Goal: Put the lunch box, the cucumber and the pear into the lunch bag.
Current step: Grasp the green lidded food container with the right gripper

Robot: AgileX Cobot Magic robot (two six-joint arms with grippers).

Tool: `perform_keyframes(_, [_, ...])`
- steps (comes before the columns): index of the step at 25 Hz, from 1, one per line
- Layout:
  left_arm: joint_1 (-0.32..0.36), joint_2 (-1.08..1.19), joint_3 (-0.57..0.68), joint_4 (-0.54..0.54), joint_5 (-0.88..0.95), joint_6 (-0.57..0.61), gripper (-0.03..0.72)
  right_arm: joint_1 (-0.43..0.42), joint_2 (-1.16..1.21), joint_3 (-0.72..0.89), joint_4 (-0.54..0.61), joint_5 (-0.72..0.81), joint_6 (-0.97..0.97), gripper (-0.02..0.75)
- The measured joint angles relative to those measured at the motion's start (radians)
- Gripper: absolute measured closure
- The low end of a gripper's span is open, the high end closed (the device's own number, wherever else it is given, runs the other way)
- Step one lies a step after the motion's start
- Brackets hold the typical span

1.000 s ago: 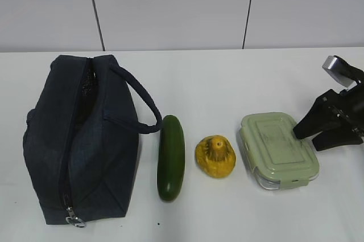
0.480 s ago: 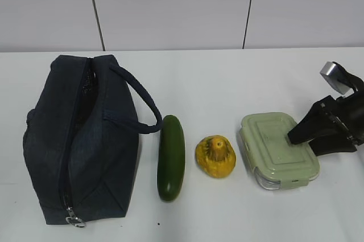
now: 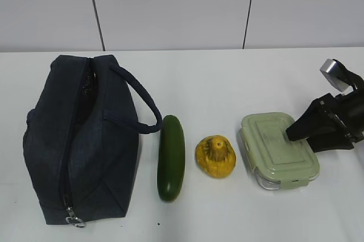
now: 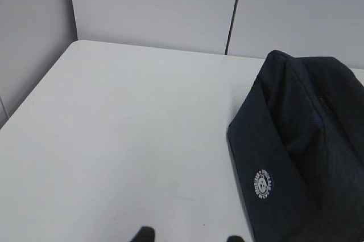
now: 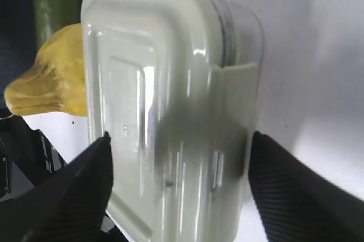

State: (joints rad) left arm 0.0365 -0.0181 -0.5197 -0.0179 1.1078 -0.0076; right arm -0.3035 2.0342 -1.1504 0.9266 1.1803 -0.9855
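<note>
1. The lunch bag (image 3: pixel 79 139) lies on its side at the left of the white table (image 3: pixel 227 82), zipper running front to back with the ring pull (image 3: pixel 74 219) at the near end and the loop handle (image 3: pixel 139 102) sticking out to the right.
2. The cucumber (image 3: pixel 171 158) lies just right of the bag, lengthwise, its far end near the handle.
3. The pear (image 3: pixel 215 156) sits between the cucumber and the lunch box (image 3: pixel 277 150), stem end facing up.
4. Right gripper (image 3: pixel 301 136) is at the box's right end, low over the lid. In the right wrist view the fingers (image 5: pixel 74 185) are spread wide, one over the lid, the other just past the box's right edge — not clamped, nothing held.
5. Left gripper (image 4: pixel 187 236) — only two dark fingertips (image 4: pixel 142 234) peek in at the bottom of the left wrist view, set apart, over bare table beside the bag's end. Holding nothing.
</note>
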Motion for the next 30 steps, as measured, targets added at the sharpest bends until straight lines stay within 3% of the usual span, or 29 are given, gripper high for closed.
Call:
perform_keyframes(22, [0.0,0.0,0.0,0.0,0.0,0.0,0.442,0.0,0.055,0.0,0.02,-0.002,-0.004,0.185])
perform_keyframes(30, [0.0,0.0,0.0,0.0,0.0,0.0,0.442,-0.002,0.055,0.0,0.033,0.004,-0.004,0.298])
